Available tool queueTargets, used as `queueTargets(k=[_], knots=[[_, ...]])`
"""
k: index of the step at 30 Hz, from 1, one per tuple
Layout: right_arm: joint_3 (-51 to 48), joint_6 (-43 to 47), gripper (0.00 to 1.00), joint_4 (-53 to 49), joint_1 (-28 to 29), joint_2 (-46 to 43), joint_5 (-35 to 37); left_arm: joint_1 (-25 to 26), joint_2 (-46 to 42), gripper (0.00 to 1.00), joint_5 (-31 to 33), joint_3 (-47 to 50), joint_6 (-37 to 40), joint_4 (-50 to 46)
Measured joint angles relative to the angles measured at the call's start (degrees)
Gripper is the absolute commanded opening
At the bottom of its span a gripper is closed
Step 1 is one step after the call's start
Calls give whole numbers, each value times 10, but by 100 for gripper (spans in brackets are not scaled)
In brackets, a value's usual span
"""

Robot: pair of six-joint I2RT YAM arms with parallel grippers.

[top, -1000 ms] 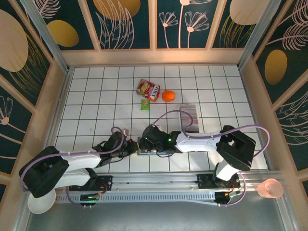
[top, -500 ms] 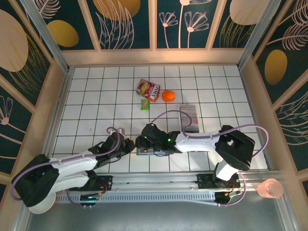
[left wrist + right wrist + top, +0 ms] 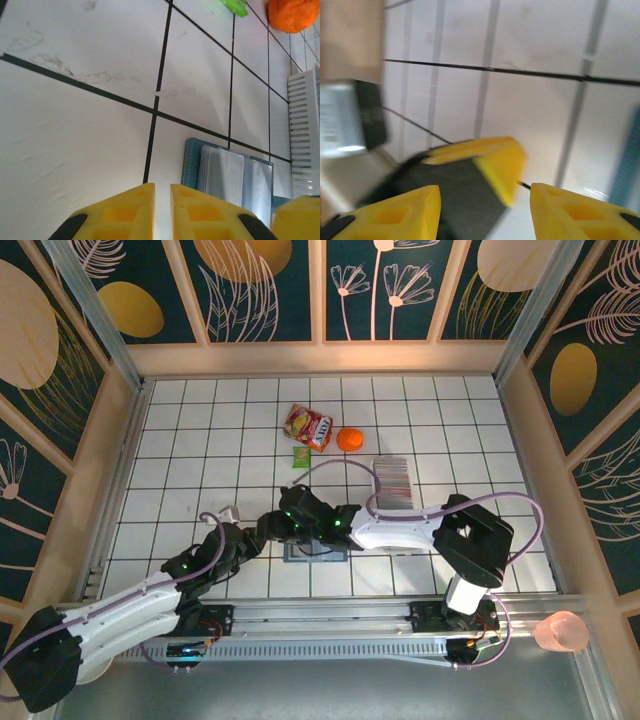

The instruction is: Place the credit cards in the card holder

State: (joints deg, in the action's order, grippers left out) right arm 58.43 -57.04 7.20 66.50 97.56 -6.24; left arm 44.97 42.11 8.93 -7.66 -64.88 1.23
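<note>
The teal card holder [image 3: 192, 159] lies open on the tiles with its clear sleeves [image 3: 225, 175] showing. In the top view the card holder [image 3: 308, 552] sits just below the right arm's wrist. My left gripper [image 3: 162, 192] hovers just left of it, its yellow fingers a narrow crack apart with nothing between them. My right gripper [image 3: 485, 200] stands half open and holds nothing; it faces the left gripper's finger [image 3: 495, 160] close by. Both grippers, left [image 3: 266, 530] and right [image 3: 287, 517], meet left of the holder. The credit cards [image 3: 392, 478] stand on edge in the long tray.
The long white tray [image 3: 394, 502] lies partly beneath the right arm, and its ribbed wall [image 3: 305, 130] is near the holder. An orange [image 3: 349, 439], a snack bag [image 3: 308, 426] and a small green packet [image 3: 300, 456] lie farther back. Wooden walls ring the tiled floor.
The left arm has moved up and slightly to the left, and its jaws have parted a crack. The right gripper has slid left off the card holder, toward the left gripper.
</note>
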Motion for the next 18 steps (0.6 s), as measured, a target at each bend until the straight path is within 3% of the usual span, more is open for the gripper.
queueTargets(k=[5,10,14,18], knots=[[39,47,51,7,-32,-14,-38,0,-31,30,15,-1,0,-25],[42,152,51,-61,-104,-100,-35,0,-23,41,5,-2,5,-22],[42,301,49,-141,-173,-223,4,0,25,53,-20,-18,21,-4],[34,529,53,-180,-217,-352,33,0,77,57,-49,-40,43,26]])
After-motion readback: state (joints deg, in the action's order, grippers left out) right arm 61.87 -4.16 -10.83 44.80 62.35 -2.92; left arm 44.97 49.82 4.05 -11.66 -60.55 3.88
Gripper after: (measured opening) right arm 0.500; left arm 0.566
